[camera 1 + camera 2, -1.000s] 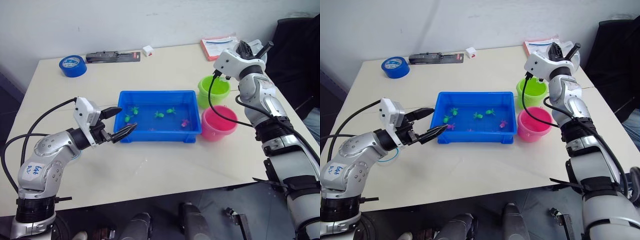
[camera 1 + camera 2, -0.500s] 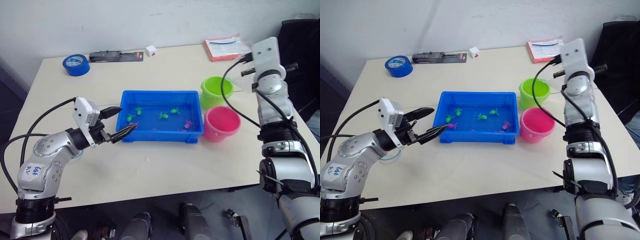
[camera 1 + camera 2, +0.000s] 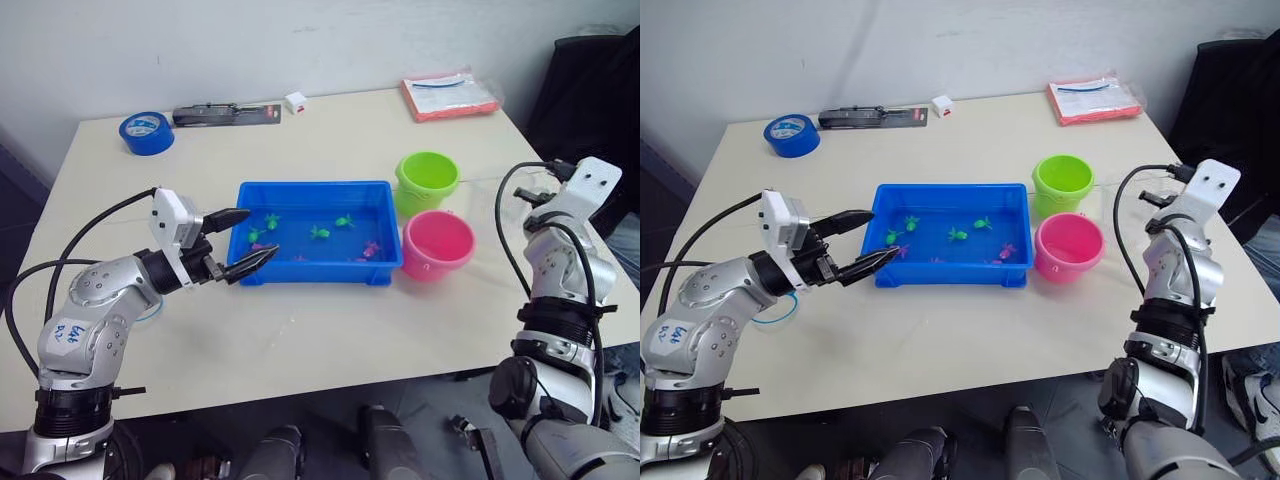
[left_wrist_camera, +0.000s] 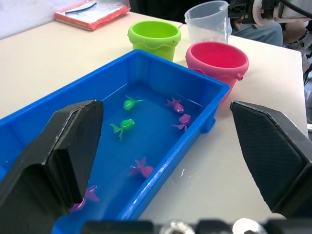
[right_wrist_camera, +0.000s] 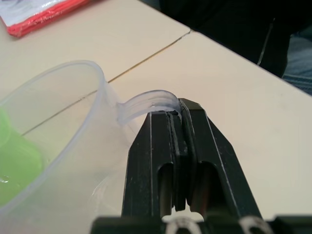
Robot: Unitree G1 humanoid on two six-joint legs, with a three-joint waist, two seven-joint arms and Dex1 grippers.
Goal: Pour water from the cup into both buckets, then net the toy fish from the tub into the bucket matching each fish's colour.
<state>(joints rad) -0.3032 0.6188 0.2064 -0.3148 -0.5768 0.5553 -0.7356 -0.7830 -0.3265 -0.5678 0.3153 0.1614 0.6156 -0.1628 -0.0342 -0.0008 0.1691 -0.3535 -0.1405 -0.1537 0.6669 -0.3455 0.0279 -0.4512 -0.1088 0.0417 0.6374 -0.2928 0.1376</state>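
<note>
Right gripper (image 5: pixel 179 114): jaws pressed together on the clear handle of the cup (image 5: pixel 53 161), pinching it. The cup is still in the air, being lowered to the worktop (image 3: pixel 330 330), just beside the green bucket (image 3: pixel 427 180) and near the pink bucket (image 3: pixel 438 243), at the robot's right edge of the worktop (in the left wrist view the cup (image 4: pixel 207 20) looks empty, though clear water would be hard to see).

Left gripper (image 3: pixel 243 243): jaws spread wide, holding nothing, hovering at the near left end of the tub (image 3: pixel 312 268), well above its rim.

Tub holds a shallow layer of water and the toy fish (image 4: pixel 127 125), green ones and pink ones mixed, lying apart on the bottom. None has reached a bucket, as far as the rims allow a look inside. Whether either bucket holds water I cannot tell.

Judgement on step: the pouring stage appears to be at its close, cup being brought down, not yet set down. Netting is not yet begun.

Next move calls for: right jaws to set the cup down, let go of the handle and draw clear without tipping the cup against the green bucket. Then the net has to be found and taken up; I cannot pick it out on the worktop (blue tape roll (image 3: pixel 146 132) and a dark flat tool (image 3: pixel 225 113) lie at the far edge, not to be confused with it).
</note>
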